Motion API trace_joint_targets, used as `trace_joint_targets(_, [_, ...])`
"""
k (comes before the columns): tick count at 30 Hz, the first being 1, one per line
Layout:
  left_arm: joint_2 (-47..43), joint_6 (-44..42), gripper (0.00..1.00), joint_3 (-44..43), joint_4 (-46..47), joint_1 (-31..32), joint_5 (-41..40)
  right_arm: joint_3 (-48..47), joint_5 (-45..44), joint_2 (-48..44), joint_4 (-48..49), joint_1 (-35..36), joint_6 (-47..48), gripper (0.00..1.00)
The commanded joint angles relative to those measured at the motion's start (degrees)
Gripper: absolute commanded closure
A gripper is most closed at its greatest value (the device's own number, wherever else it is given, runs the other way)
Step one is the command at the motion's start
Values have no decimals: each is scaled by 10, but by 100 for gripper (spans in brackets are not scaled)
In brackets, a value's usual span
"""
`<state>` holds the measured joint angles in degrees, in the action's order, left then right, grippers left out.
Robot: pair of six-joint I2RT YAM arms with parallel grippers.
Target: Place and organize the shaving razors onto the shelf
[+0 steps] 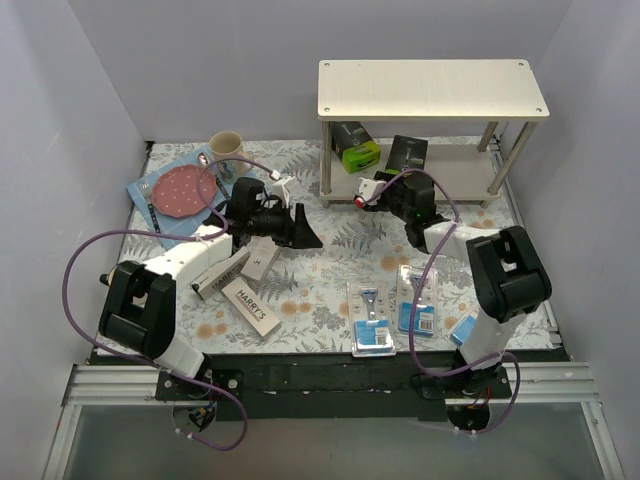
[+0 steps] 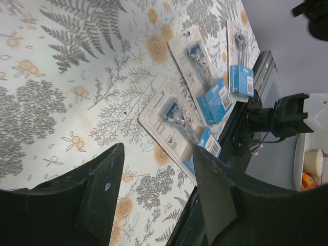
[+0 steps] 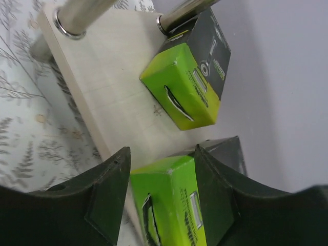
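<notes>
Shaving razors are split between the table and the shelf (image 1: 430,88) in the top view. On the shelf's lower board, toward the left, sits one black-and-lime box (image 1: 356,148). A second box (image 1: 408,153) stands just right of it at the board's near edge, with the right gripper (image 1: 402,174) reaching in on it. Three white HARRY'S boxes (image 1: 250,305) lie jumbled on the floral cloth (image 1: 340,240) beside the left arm. Blue-carded blister packs (image 1: 372,318) lie flat near the right arm's base, one partly hidden behind that arm. The left gripper (image 1: 305,232) hangs over bare cloth just right of the HARRY'S boxes. A cream mug (image 1: 226,146) and a pink plate (image 1: 186,190) sit at the far left.

From the left wrist, the fingers (image 2: 100,189) are spread wide with nothing between them. Beyond them, three blister packs lie side by side on the cloth near the table's edge.

From the right wrist, the fingers (image 3: 110,189) close in on the second box, whose lime face fills the gap over the pale lower board. The first box lies beyond it, one corner against a silver leg (image 3: 177,13).
</notes>
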<state>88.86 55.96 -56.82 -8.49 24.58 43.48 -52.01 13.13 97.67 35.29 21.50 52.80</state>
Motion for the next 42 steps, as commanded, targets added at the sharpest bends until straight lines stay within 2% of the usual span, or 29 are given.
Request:
trace_joint_targets(1, [-47,18,44,21,22,-33,8,-42,2,63,135,-1,153,41])
trace_joint_targets(10, [-60,41,44,57,43,-67,19,-101,-9,159,164,0,229,43])
trace_joint_targets(31, [-4,55,44,43,63,-73,25,-175,-28,284,209,0,296,47])
trace_joint_targets(34, [1,55,44,42,64,-73,25,-182,-28,291,199,0,303,56])
trace_joint_targets(37, [4,56,44,41,65,-74,25,-166,-24,283,197,1,310,73])
trace_joint_targets(38, [5,57,44,42,66,-74,25,-159,-24,280,199,4,311,84])
trace_joint_targets(41, [5,57,44,41,65,-74,26,-126,-27,264,215,10,314,96])
trace_joint_targets(42, [5,59,44,40,66,-74,26,-115,-28,253,225,14,315,97])
